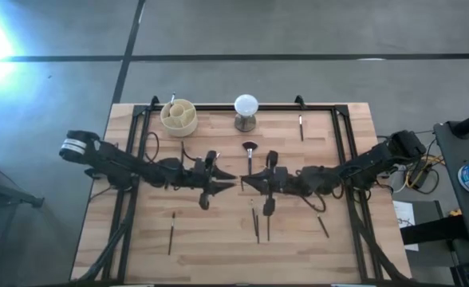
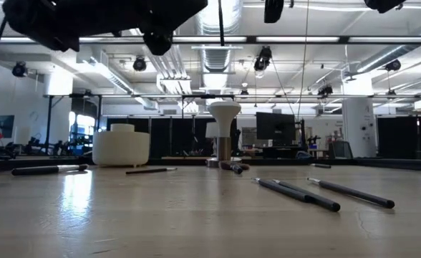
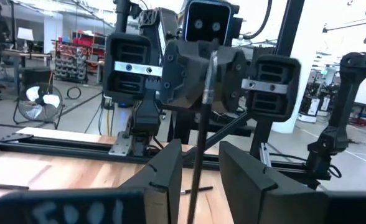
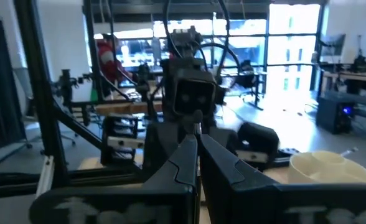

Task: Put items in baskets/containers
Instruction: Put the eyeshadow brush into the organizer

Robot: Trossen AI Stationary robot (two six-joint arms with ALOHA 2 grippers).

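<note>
Two end effectors meet mid-counter, in front of the fan brush (image 1: 249, 148): right end effector (image 1: 245, 183) clamped on a thin dark-handled brush (image 3: 203, 124), left end effector (image 1: 228, 184) apparently apart around it. A secure handover needs the left closed before release. Ribbed cream cup (image 1: 179, 116) stands far-left of the fan brush.

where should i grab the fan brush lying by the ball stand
Grip the fan brush by its thin dark handle, just behind the head, coming straight down and straddling the handle crosswise. It lies flat on the table, and the splayed head is the wider part.
</note>
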